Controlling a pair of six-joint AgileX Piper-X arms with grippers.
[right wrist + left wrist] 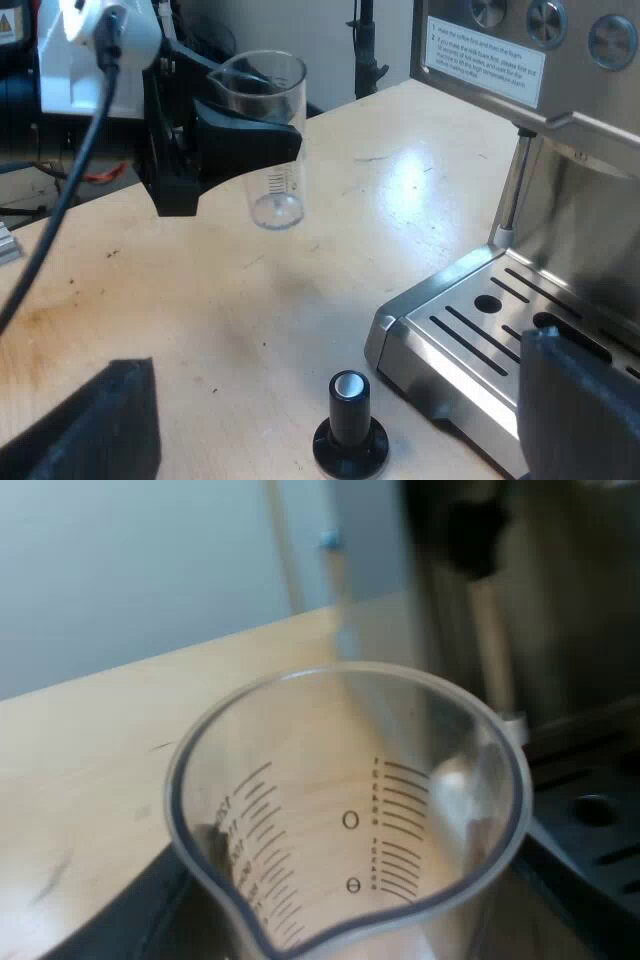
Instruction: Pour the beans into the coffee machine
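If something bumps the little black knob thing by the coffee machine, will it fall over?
The tamper probably resists tipping: it stands upright on a wide round base on the table. Knocked flat, it might roll in a curve, since its base is wider than its knob.

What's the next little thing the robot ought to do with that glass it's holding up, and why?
Probably set it down: the measuring glass, gripped upright in the left hand above the table, looks empty, so nothing seems left to pour.
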